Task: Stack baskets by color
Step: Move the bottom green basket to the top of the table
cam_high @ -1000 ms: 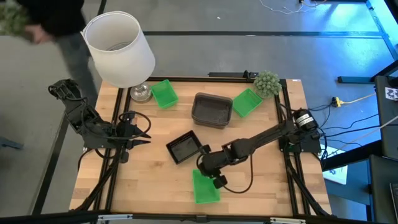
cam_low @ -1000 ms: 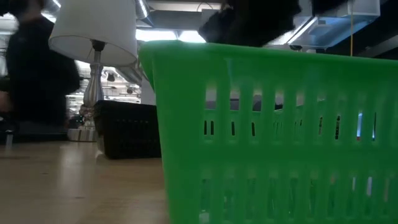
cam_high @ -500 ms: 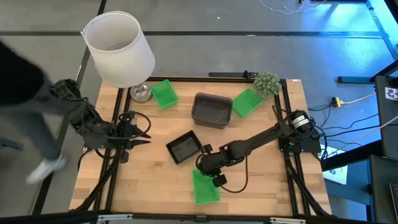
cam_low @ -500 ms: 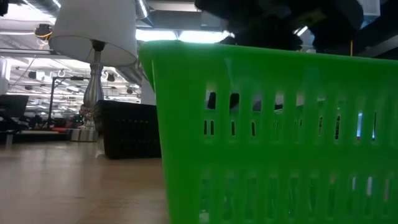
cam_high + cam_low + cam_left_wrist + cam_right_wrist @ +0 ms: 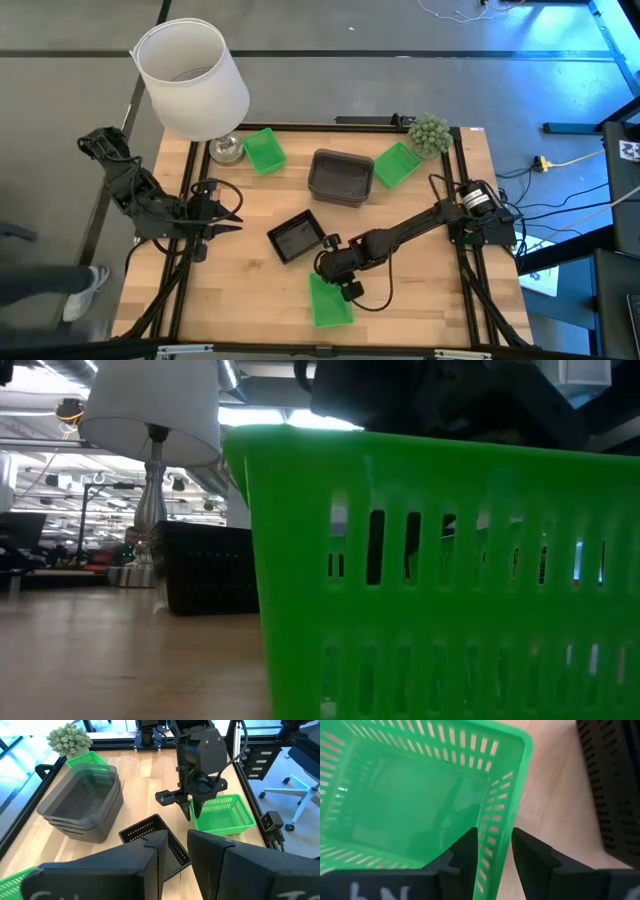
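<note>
Front of desk (image 5: 230, 290): one green basket (image 5: 330, 302), nothing in it, standing upright. Right tool (image 5: 335, 277) is down over its rim; the wrist view shows the two fingers (image 5: 468, 851) straddling one perforated wall, one inside, one outside, parted, not pressed onto the plastic.

Mid-desk: black basket (image 5: 296, 237), set askew, just beside the right tool; whether it is one or several nested, cannot tell.

Back row: grey stack (image 5: 342, 177) of translucent baskets nested one in another, nothing inside the top one. A green basket (image 5: 265, 150) near the lamp (image 5: 192, 78) base, another green basket (image 5: 397, 164) touching the small plant (image 5: 429, 132); both bare inside.

Left tool (image 5: 228, 209) hangs at the left edge, fingers slightly parted, gripping nothing.
</note>
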`<state>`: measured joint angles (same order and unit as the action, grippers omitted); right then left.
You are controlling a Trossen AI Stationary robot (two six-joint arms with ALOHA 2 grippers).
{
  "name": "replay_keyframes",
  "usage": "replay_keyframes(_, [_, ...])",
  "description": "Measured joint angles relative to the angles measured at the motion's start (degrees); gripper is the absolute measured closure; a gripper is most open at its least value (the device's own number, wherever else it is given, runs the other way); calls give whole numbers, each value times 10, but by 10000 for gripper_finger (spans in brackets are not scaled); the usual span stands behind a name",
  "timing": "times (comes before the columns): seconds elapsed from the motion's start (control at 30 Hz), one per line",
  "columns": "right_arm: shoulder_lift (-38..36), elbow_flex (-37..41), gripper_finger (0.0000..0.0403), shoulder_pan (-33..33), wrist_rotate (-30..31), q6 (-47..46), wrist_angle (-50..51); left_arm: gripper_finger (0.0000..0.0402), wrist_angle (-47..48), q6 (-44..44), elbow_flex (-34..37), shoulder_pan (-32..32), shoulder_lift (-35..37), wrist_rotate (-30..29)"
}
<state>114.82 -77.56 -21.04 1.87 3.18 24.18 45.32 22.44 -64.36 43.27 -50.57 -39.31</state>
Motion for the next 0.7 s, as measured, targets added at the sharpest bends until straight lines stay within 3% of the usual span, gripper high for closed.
replay_keyframes(0.2, [4, 0, 304, 1, 0, -2, -11, 335, 0, 0, 0, 0, 0, 0])
replay_keyframes(0.37, [4, 0, 388, 3, -7, -21, -19, 335, 0, 0, 0, 0, 0, 0])
replay_keyframes(0.6, [4, -26, 397, 10, -35, -42, -10, 335, 0, 0, 0, 0, 0, 0])
replay_keyframes(0.7, [5, -63, 399, 15, -30, -38, 37, 335, 0, 0, 0, 0, 0, 0])
